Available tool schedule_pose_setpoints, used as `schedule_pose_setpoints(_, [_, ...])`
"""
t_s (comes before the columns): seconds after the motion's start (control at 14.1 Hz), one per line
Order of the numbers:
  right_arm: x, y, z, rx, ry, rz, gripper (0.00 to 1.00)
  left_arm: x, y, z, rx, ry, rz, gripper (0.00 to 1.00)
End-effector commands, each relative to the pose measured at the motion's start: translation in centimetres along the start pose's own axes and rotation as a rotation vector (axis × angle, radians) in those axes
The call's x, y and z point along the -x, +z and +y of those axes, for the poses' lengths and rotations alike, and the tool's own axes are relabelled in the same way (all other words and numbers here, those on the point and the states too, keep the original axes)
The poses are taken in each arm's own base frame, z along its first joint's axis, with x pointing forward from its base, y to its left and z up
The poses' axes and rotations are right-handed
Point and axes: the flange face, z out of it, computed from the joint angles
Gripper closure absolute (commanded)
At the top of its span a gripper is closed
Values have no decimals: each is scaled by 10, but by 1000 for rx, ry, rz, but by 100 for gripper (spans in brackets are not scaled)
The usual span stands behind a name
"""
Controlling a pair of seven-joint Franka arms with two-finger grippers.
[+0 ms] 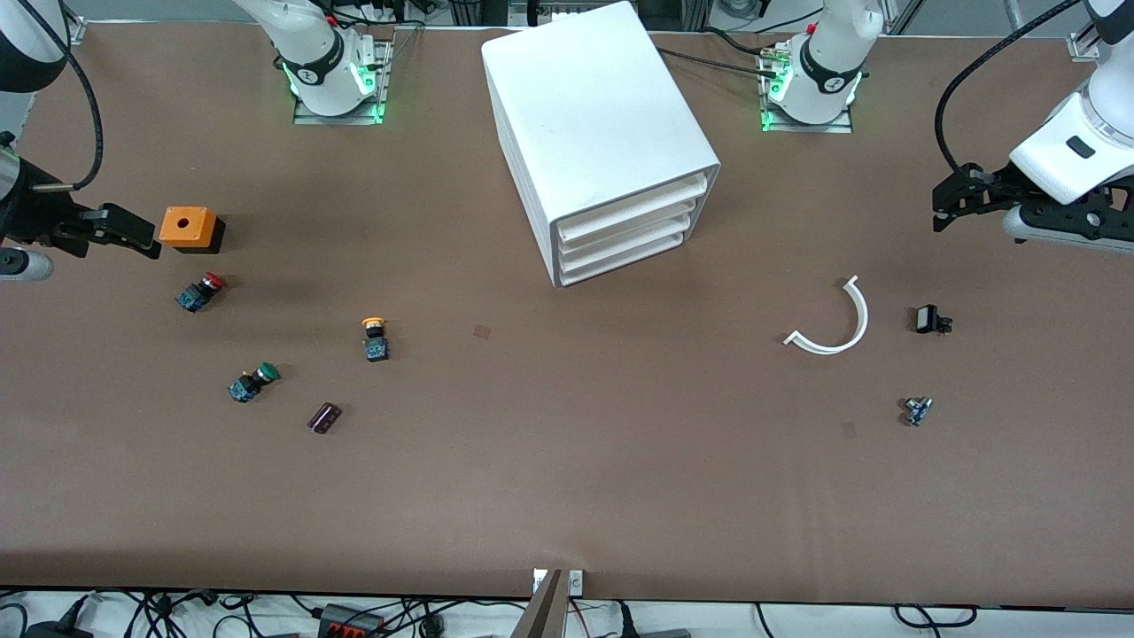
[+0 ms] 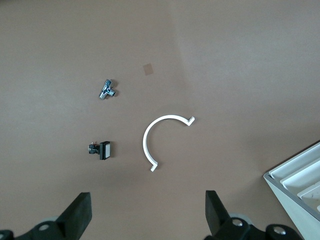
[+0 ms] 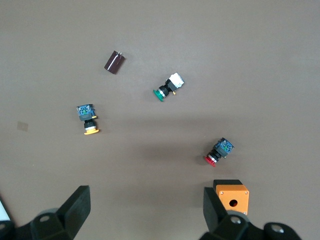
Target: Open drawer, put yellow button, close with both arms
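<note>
Both arms wait with fingers spread wide, empty: your left end effector [image 1: 946, 206] over the worktop [image 1: 567, 478] at its own end, your right end effector [image 1: 133, 235] beside the orange box [image 1: 189, 228]. The small yellow-capped push-button [image 1: 375, 338] lies apart from the closed top white plastic drawer [image 1: 633, 209]. It looks light, rigid, prone to rolling; grip its black body.

Two white jointed arms [image 1: 1076, 133], dark grey joints, black looping cables, green-lit bases, black two-finger grippers [image 1: 952, 199]
</note>
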Motion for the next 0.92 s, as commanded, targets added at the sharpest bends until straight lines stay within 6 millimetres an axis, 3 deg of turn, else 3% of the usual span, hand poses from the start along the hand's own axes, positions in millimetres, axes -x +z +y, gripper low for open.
schedule_pose_setpoints(0.0, [-4, 13, -20, -2, -40, -11, 0, 4, 0, 8, 16, 28, -40, 0])
schedule_pose_setpoints(0.28, [-16, 45, -65, -15, -107, -62, 0, 17, 27, 31, 46, 74, -248, 0])
schedule_pose_setpoints(0.43, [-23, 61, -78, -18, -122, -70, 0, 25, 41, 45, 169, 90, -356, 0])
schedule_pose_setpoints(0.57, [-32, 88, -112, -10, -167, -78, 0, 20, 66, 54, 285, 153, -424, 0])
schedule_pose_setpoints(0.71, [-44, 123, -136, -5, -193, -79, 0, 3, 106, 63, 446, 217, -464, 0])
schedule_pose_setpoints(0.85, [-55, 169, -159, 3, -181, -88, 0, -11, 135, 69, 631, 216, -461, 0])
